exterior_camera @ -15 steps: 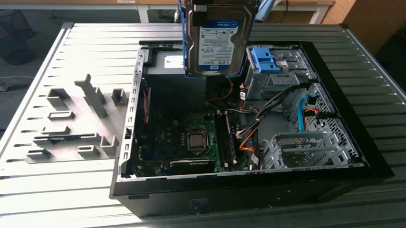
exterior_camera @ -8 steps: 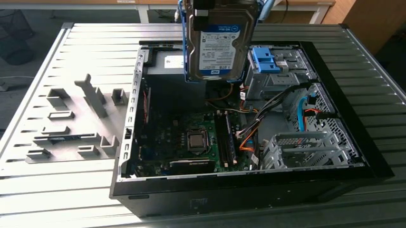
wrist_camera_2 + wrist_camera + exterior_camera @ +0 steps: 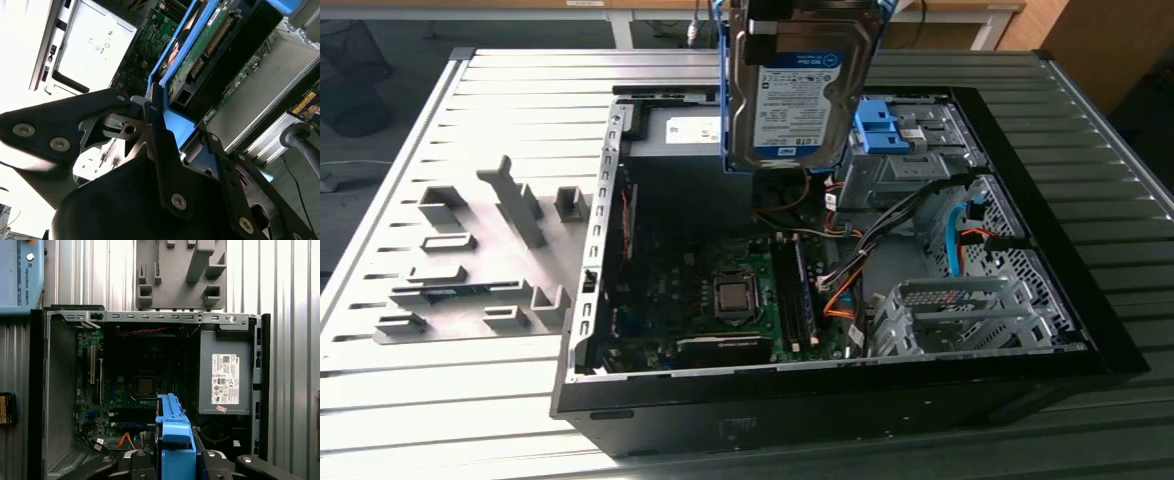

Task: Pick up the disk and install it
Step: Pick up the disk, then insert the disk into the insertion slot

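The disk [image 3: 794, 90] hangs upright high over the open computer case [image 3: 1067, 300], above its rear half. It is a silver drive with a white-and-blue label, and a blue frame runs along its edges. In the second wrist view my gripper [image 3: 172, 127] is shut on the blue frame, and the disk's green circuit board [image 3: 210, 45] faces this camera. In the first wrist view the blue frame [image 3: 172, 435] stands between the black fingers [image 3: 140, 462], with the case interior far below.
The case lies on its side on a slatted metal table [image 3: 440, 400]. Inside are a motherboard [image 3: 720, 290], orange and black cables [image 3: 841, 290], a metal drive cage [image 3: 961, 310], a blue bracket [image 3: 881, 125] and a grey power supply [image 3: 225, 375]. A grey fixture plate [image 3: 480, 250] lies at the exterior view's left.
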`<state>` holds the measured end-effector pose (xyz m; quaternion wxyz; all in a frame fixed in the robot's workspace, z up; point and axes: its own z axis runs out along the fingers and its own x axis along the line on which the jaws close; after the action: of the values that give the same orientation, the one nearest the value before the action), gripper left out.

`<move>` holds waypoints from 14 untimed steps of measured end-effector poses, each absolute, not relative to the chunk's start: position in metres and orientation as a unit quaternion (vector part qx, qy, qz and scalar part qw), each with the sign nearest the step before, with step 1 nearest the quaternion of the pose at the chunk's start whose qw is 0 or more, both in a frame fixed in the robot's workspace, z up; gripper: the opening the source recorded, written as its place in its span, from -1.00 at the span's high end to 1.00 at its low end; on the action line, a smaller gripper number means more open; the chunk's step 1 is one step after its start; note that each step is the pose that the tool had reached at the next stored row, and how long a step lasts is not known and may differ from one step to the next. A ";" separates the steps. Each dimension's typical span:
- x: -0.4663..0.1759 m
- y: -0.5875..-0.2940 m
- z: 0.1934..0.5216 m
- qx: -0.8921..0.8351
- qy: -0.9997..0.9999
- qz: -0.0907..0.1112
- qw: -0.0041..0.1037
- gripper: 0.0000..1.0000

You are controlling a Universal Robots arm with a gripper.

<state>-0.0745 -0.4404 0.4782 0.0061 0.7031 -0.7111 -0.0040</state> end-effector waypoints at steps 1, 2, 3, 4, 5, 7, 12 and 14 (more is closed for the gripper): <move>-0.074 -0.440 0.478 0.703 -0.711 -0.004 0.006 0.26; -0.074 -0.440 0.478 0.703 -0.711 -0.004 0.006 0.26; -0.073 -0.440 0.478 0.703 -0.711 -0.004 0.006 0.26; -0.073 -0.440 0.478 0.703 -0.711 -0.004 0.006 0.26; -0.073 -0.440 0.478 0.703 -0.711 -0.004 0.006 0.26; -0.073 -0.440 0.478 0.703 -0.711 -0.004 0.006 0.26; -0.072 -0.440 0.478 0.703 -0.711 -0.004 0.006 0.26; -0.072 -0.441 0.478 0.703 -0.711 -0.004 0.006 0.26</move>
<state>-0.0720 -0.4409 0.4782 0.0061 0.7031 -0.7111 -0.0040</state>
